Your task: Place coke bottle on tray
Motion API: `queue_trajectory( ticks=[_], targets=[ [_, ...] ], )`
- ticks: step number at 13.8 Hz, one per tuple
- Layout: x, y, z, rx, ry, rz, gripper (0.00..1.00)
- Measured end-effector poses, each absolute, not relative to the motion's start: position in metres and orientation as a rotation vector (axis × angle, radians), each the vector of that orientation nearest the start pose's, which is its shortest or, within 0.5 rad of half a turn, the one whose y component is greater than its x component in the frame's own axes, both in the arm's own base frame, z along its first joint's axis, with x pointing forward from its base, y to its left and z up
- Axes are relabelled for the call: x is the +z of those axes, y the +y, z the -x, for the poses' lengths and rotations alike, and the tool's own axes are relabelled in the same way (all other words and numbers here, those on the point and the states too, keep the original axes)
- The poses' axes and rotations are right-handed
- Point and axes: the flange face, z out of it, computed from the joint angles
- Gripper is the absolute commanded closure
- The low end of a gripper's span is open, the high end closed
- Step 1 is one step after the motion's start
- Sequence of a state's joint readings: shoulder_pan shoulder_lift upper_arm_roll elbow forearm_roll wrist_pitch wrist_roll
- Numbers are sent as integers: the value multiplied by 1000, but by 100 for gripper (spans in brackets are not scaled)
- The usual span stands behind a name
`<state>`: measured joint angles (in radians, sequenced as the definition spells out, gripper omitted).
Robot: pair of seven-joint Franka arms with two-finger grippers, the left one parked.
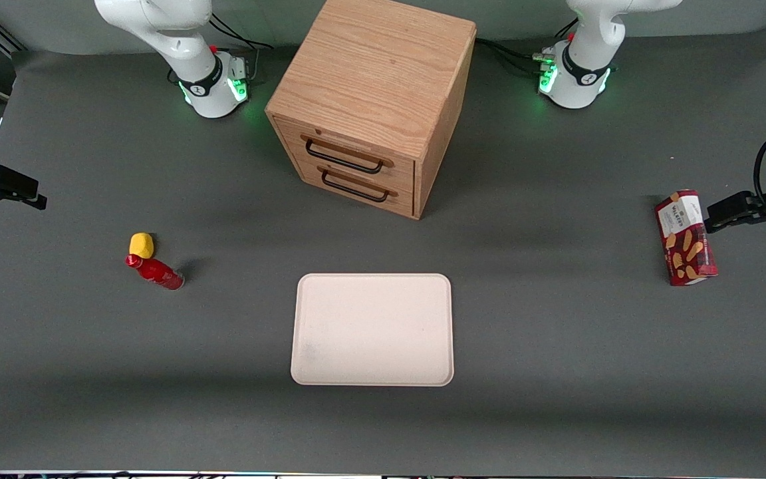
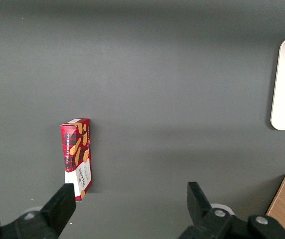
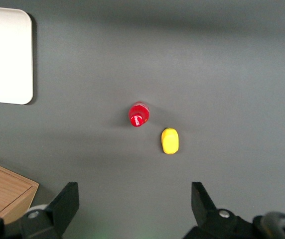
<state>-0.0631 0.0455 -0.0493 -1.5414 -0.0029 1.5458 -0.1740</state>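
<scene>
The coke bottle [image 1: 154, 271] stands upright on the dark grey table [image 1: 556, 346], toward the working arm's end, and we see its red cap [image 3: 137, 119] from above in the right wrist view. We can make out no readable label on it. Just beside it, slightly farther from the front camera, sits a yellow rounded lump [image 1: 141, 245]. The tray [image 1: 373, 329], pale beige-pink with rounded corners and a low rim, lies flat near the table's middle, well apart from the bottle, with nothing on it. A wooden drawer cabinet [image 1: 373, 100] with two dark handles stands farther from the front camera than the tray. Toward the parked arm's end we find a red biscuit box [image 1: 685, 237] printed with biscuit pictures; its white label carries writing too small for us to read. The gripper [image 3: 135, 204] hangs high above the table with its fingers [image 3: 67, 201] spread apart, holding nothing, the bottle and lump below it. The table covering is plain matte grey, crossed by soft shadow bands.
</scene>
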Motion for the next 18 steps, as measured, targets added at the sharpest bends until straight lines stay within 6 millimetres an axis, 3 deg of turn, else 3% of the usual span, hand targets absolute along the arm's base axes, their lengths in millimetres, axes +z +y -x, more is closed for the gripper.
queue_trajectory(
  ticks=[4,14,18],
  targets=[
    [589,-61,-560,93,-102,3135,2],
    [451,-44,-561,-19,-152,3143,4],
    [411,-43,-551,-70,-153,3146,4]
  ],
)
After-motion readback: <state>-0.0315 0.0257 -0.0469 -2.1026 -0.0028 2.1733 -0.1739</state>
